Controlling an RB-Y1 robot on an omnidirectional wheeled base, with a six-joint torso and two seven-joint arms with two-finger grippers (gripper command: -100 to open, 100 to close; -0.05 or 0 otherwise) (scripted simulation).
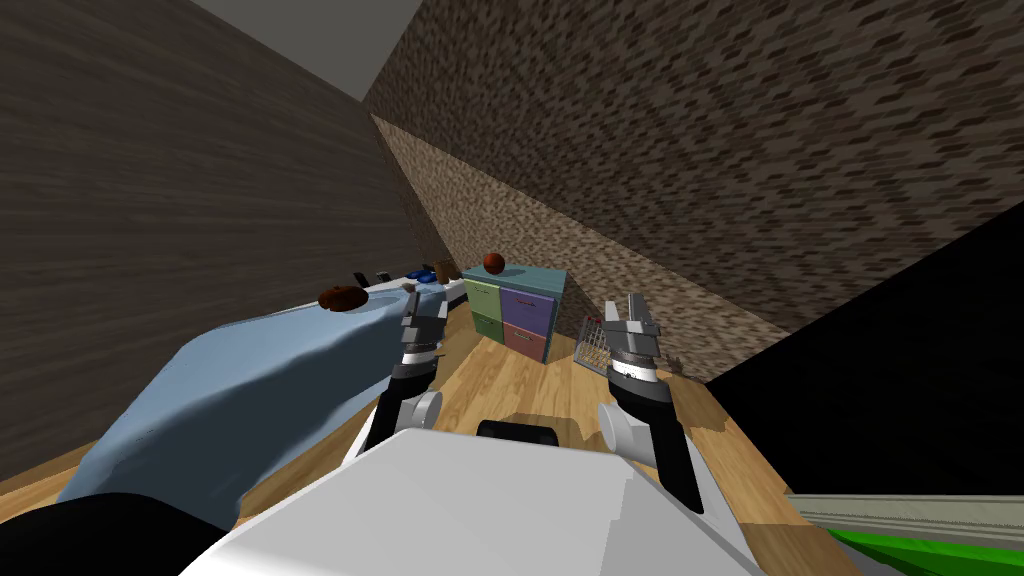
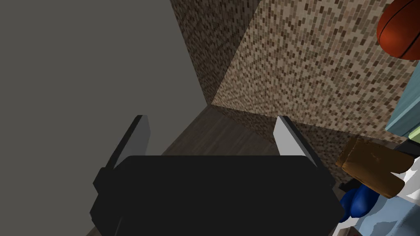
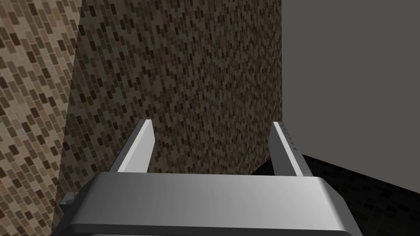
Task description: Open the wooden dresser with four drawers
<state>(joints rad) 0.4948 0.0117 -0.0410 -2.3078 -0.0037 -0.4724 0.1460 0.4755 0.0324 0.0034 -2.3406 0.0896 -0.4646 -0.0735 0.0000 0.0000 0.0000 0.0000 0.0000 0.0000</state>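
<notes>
The dresser [image 1: 515,310] stands against the far wall, ahead of me across the wood floor. It has a teal frame with two green drawers on the left and a purple one above a red one on the right, all shut. An orange-brown ball [image 1: 493,262] rests on its top and also shows in the left wrist view [image 2: 400,30]. My left gripper [image 1: 424,307] is raised beside the bed, open and holding nothing, its fingers [image 2: 141,137] wide apart. My right gripper [image 1: 628,316] is lifted to the right of the dresser, open as well [image 3: 210,143]. Both are well short of the drawers.
A bed with a blue cover [image 1: 250,390] runs along the left wall, with a brown object [image 1: 340,298] on it. A wire basket [image 1: 592,345] sits on the floor right of the dresser. A black area [image 1: 900,370] lies at the right. A brown item [image 2: 373,166] and a blue one [image 2: 361,200] lie near the dresser.
</notes>
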